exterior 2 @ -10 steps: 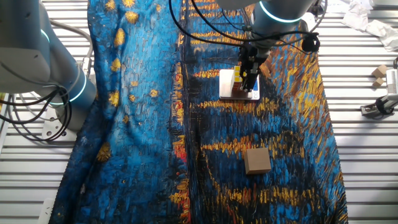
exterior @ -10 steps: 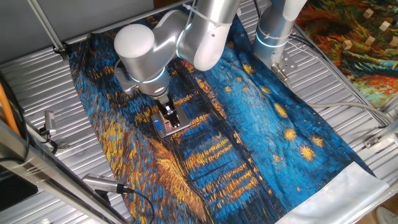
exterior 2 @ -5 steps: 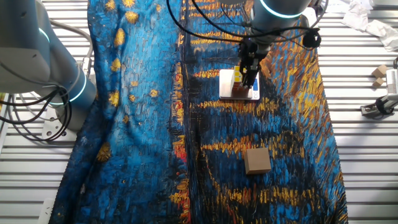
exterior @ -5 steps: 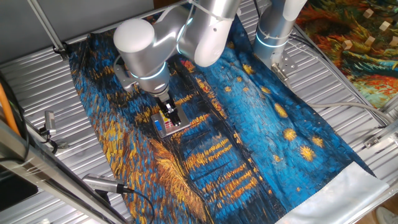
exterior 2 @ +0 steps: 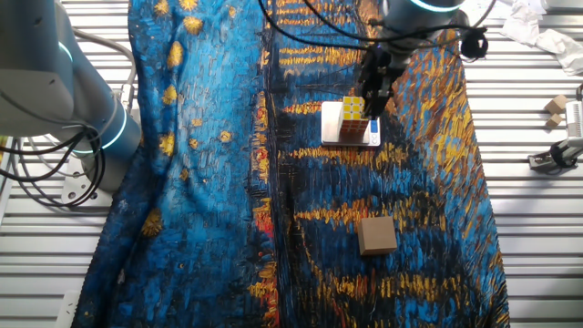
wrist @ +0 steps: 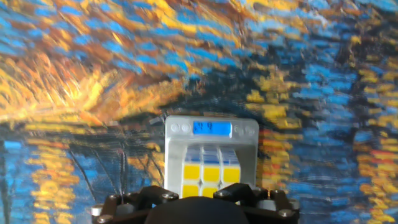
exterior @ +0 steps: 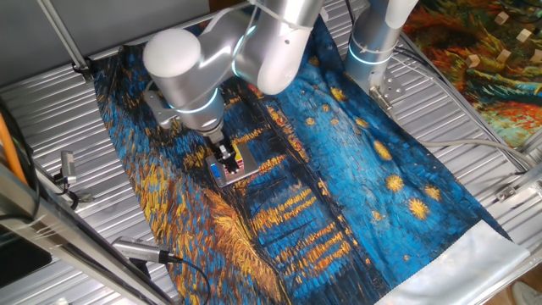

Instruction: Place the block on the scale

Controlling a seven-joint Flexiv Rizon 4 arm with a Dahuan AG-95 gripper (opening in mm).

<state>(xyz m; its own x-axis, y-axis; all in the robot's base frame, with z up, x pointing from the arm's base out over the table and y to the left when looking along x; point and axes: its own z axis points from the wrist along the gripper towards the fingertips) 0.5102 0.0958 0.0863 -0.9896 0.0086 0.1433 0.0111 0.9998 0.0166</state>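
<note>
The block (exterior 2: 353, 117), a puzzle cube with yellow and white stickers, rests on the scale (exterior 2: 373, 138). The scale is a small silver plate lying on the painted cloth. In the hand view the block (wrist: 211, 170) sits on the scale (wrist: 176, 141) below its lit blue display (wrist: 212, 129). My gripper (exterior 2: 373, 89) hangs just beside and above the block, open, with nothing between its fingers. From the other side the gripper (exterior: 224, 154) stands close to the left of the block (exterior: 242, 160). The fingertips show at the bottom of the hand view.
A plain tan wooden block (exterior 2: 376, 234) lies on the cloth nearer the camera than the scale. A second arm (exterior 2: 56, 80) stands at the cloth's left edge. Small wooden pieces (exterior 2: 556, 105) and a clamp (exterior 2: 551, 157) lie on the metal slats at the right.
My gripper has let go of the block, lifted off it and drifted a little aside. The block stays on the scale.
</note>
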